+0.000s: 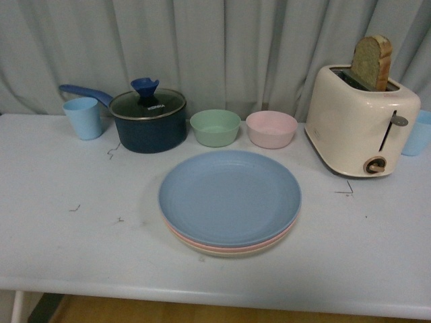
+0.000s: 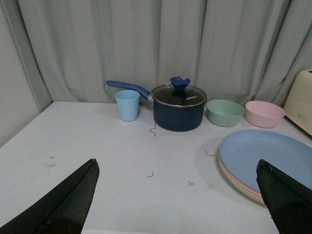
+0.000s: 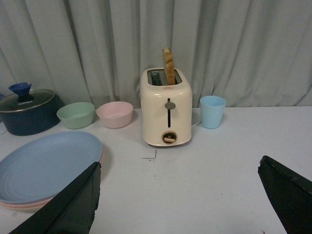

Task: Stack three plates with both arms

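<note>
A big white table (image 1: pixel 60 242) holds everything. A gray curtain (image 1: pixel 236 47) hangs behind it.

The three plates sit in one pile near the front middle of the table. The blue plate (image 1: pixel 229 196) is on top. The pink plate (image 1: pixel 202 246) is under it, and only its thin edge shows. The beige plate (image 1: pixel 232 254) is at the bottom, right on the table, and it shows as a thin edge too. The pile looks neat, with the edges nearly lined up.

To the right of the pile, near but not touching, stands a cream toaster (image 1: pixel 360 121). A slice of bread (image 1: pixel 372 62) sticks up out of its slot. A blue cup (image 1: pixel 419 132) is just behind the toaster on the right, at the edge of the front view.

Behind the pile and to the left is a dark blue pot (image 1: pixel 149 124) with a glass lid (image 1: pixel 148 103) on it. The lid has a blue knob. The pot's blue handle points left. Another blue cup (image 1: pixel 83 118) stands just left of the pot, under the handle.

Between the pot and the toaster are two small bowls, side by side. The green bowl (image 1: pixel 215 128) is on the left and the pink bowl (image 1: pixel 271 129) is on the right.

No arm shows in the front view. In the left wrist view, the left gripper (image 2: pixel 178 200) has its two black fingers wide apart, with nothing between them. In the right wrist view, the right gripper (image 3: pixel 178 200) is wide apart as well and holds nothing. Both are above the table.
</note>
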Controlling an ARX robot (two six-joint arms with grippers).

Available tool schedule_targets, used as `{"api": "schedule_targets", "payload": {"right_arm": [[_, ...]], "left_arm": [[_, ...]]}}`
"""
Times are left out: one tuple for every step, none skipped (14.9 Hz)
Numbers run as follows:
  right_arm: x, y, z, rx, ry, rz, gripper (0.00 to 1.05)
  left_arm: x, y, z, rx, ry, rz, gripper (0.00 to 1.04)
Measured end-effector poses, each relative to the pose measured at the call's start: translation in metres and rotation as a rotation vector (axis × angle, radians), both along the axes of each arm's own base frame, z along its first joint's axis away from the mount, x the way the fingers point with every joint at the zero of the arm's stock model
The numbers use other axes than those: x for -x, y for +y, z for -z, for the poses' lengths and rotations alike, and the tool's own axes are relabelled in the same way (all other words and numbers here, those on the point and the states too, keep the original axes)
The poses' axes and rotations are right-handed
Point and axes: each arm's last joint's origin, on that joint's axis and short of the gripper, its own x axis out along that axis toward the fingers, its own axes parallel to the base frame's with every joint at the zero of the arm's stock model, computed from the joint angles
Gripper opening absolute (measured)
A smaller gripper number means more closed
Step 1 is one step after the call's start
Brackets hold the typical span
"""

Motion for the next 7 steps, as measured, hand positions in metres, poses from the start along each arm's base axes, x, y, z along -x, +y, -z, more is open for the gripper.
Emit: {"api": "schedule_targets", "payload": {"right_arm": [[0.0000, 0.0000, 0.0000, 0.000, 0.000, 0.000, 0.98], [0.0000, 0.0000, 0.0000, 0.000, 0.000, 0.000, 0.98], [0.0000, 0.0000, 0.0000, 0.000, 0.000, 0.000, 0.98], [0.0000, 0.0000, 0.0000, 0.000, 0.000, 0.000, 0.98], [0.0000, 0.0000, 0.0000, 0.000, 0.000, 0.000, 0.98], [0.0000, 0.0000, 0.0000, 0.000, 0.000, 0.000, 0.98], [0.0000, 0.0000, 0.0000, 0.000, 0.000, 0.000, 0.98]], "left_arm": [[0.0000, 0.0000, 0.0000, 0.000, 0.000, 0.000, 0.98], [0.0000, 0.0000, 0.0000, 0.000, 0.000, 0.000, 0.98], [0.0000, 0.0000, 0.0000, 0.000, 0.000, 0.000, 0.98], [0.0000, 0.0000, 0.0000, 0.000, 0.000, 0.000, 0.98], [0.0000, 0.0000, 0.0000, 0.000, 0.000, 0.000, 0.98], [0.0000, 0.0000, 0.0000, 0.000, 0.000, 0.000, 0.98], [0.0000, 0.0000, 0.0000, 0.000, 0.000, 0.000, 0.98]]}}
